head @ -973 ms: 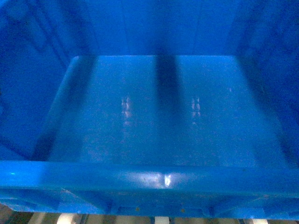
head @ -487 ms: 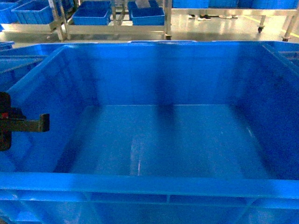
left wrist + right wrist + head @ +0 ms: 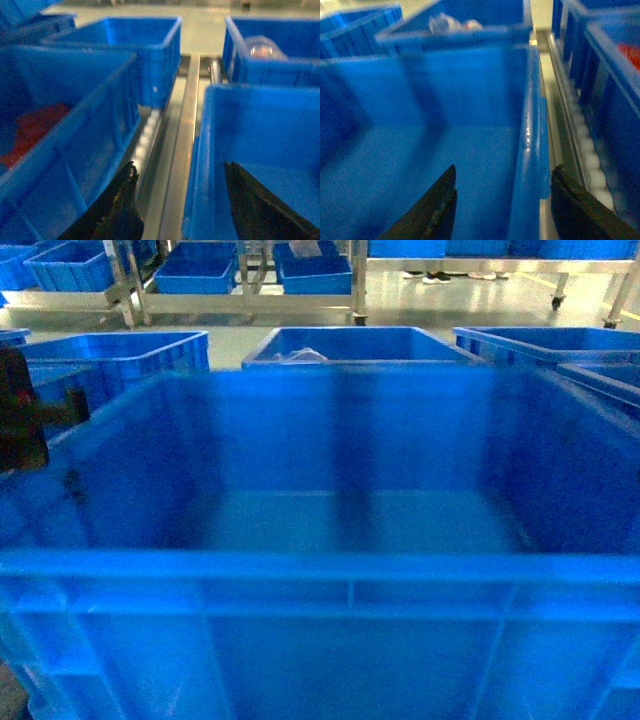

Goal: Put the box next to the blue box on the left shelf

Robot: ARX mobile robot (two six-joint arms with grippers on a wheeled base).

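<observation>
The box point(image 3: 350, 630), a big bright-blue crate with nothing in it, fills the head view, front wall towards me. My left gripper point(image 3: 179, 165) is open and straddles the left wall of the box point(image 3: 260, 130), with one finger inside and one outside over the roller rail of the left shelf point(image 3: 147, 135). My right gripper point(image 3: 503, 169) is open across the right wall of the box point(image 3: 420, 125). White wheels of the shelf point(image 3: 587, 155) run just outside. A blue box point(image 3: 75, 115) with red things inside stands close on the left.
Another blue crate point(image 3: 615, 90) holding something red stands right of the rail. Beyond the box are three more crates point(image 3: 350, 345), point(image 3: 120, 350), point(image 3: 550, 340); the middle one holds clear items. Metal racks with blue bins point(image 3: 200, 275) stand across the floor.
The box has dropped and levelled in the head view: earlier I looked down onto its floor, now I face its front wall. The crates behind it have come into sight.
</observation>
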